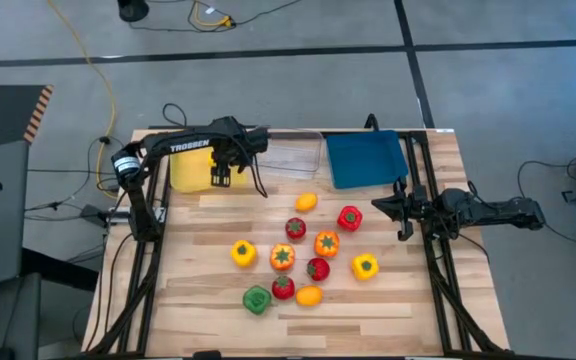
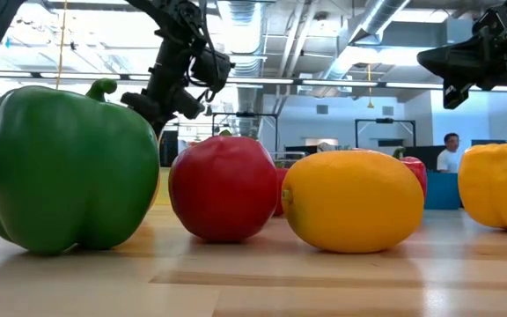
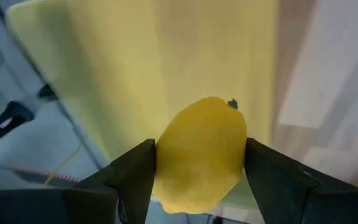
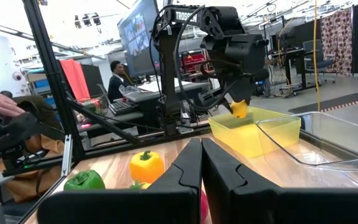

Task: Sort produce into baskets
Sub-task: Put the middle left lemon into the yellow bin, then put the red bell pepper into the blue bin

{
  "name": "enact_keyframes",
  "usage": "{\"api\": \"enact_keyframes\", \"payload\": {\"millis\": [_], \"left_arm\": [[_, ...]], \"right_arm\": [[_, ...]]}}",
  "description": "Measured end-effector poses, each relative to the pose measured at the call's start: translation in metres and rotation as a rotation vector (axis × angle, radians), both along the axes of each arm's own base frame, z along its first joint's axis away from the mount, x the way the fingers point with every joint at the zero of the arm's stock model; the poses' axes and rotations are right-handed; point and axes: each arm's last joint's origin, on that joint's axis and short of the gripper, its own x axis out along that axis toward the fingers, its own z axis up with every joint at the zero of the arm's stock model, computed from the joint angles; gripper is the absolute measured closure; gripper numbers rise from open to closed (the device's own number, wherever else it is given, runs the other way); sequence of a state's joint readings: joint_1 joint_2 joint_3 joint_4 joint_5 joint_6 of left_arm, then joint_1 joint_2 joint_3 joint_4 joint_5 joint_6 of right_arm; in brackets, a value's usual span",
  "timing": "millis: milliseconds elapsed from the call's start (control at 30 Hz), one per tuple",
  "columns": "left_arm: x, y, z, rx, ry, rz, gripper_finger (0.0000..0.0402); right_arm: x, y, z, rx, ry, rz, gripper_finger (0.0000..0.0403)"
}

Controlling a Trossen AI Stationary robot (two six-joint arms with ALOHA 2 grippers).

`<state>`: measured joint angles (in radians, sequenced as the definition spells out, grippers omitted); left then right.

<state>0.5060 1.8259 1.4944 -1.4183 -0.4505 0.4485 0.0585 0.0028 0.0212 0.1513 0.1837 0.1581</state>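
My left gripper (image 1: 220, 178) is shut on a yellow lemon (image 3: 199, 152) and hangs over the yellow bin (image 1: 190, 168) at the table's far left; the lemon also shows in the right wrist view (image 4: 239, 109). The clear bin (image 1: 293, 155) and the blue bin (image 1: 365, 158) stand to its right along the far edge. The other produce lies mid-table: two lemons (image 1: 306, 202), red pieces (image 1: 349, 217), yellow peppers (image 1: 243, 253), an orange pepper (image 1: 326, 243), a green pepper (image 1: 257, 299). My right gripper (image 1: 400, 208) is shut and empty at the right side. My left gripper pinches the lemon by its two long sides (image 3: 163, 163) between its two fingers (image 3: 135, 177). The fingers point down from above. The lemon hangs lifted clear above the yellow bin's floor (image 3: 166, 56), one tip (image 3: 232, 104) pointing away from the wrist.
The three bins line the far edge. The produce clusters at the table's middle and near part. In the low view the green pepper (image 2: 64, 167), a red piece (image 2: 223, 187) and a lemon (image 2: 352, 201) stand close to the camera. People show in the room beyond.
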Motion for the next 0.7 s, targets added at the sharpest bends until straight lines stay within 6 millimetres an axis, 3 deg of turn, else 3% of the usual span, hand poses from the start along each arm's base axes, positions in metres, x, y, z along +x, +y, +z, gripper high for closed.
{"api": "enact_keyframes", "payload": {"millis": [233, 700], "left_arm": [[0.0021, 0.0036, 0.0019, 0.161, 0.046, -0.027, 0.0152], [0.0044, 0.0009, 0.0003, 0.122, -0.047, 0.085, 0.0148]], "right_arm": [[0.0000, 0.0000, 0.0000, 0.000, 0.000, 0.000, 0.0367], [-0.0006, 0.0000, 0.0032, 0.002, -0.034, 0.000, 0.0343]]}}
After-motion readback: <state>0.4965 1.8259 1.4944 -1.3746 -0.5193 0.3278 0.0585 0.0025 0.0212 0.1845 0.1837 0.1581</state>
